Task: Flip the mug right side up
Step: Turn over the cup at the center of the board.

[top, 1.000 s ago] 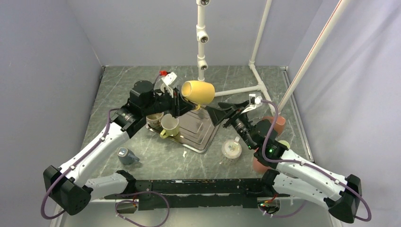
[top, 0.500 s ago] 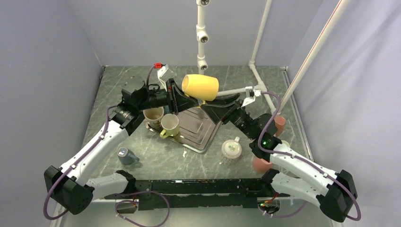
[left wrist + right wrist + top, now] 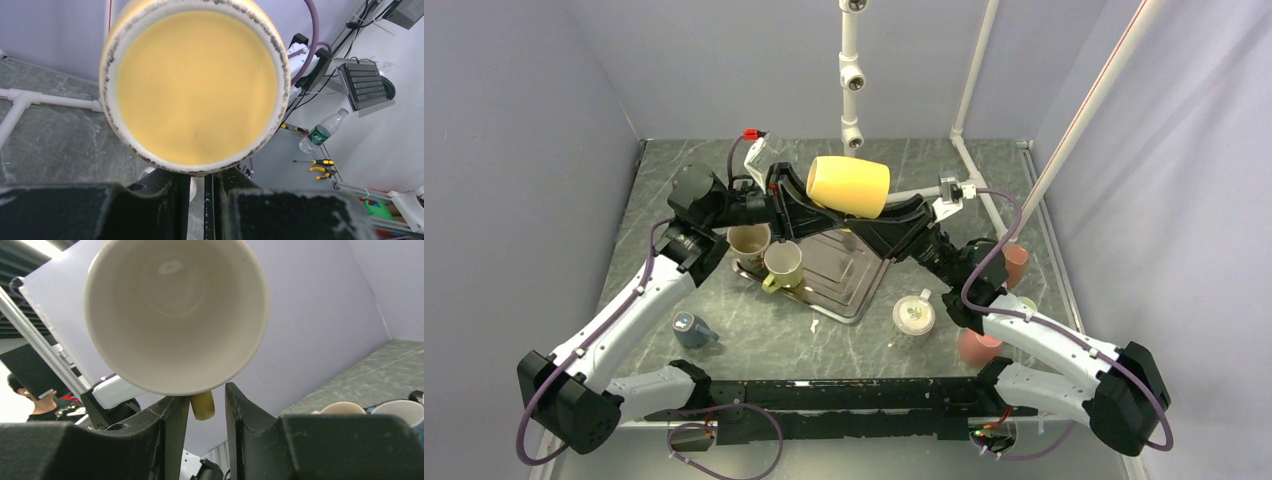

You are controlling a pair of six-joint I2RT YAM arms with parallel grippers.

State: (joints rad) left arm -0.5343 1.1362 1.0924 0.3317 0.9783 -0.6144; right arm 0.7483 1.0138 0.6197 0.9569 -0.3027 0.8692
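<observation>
Top external view: the yellow mug (image 3: 848, 186) hangs sideways over the far corner of the tray (image 3: 844, 275), its axis along the far edge of the tabletop (image 3: 684, 170) and its mouth toward my right gripper (image 3: 206, 396). My left gripper (image 3: 196, 180) pinches it from the base end. My right jaws straddle the handle (image 3: 202, 406), but I cannot tell if they grip it.

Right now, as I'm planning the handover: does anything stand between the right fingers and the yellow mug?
Nothing visible does. The handle of the yellow mug sits between the right fingers, not yet pinched; the left fingers hold the mug from its base end.
</observation>
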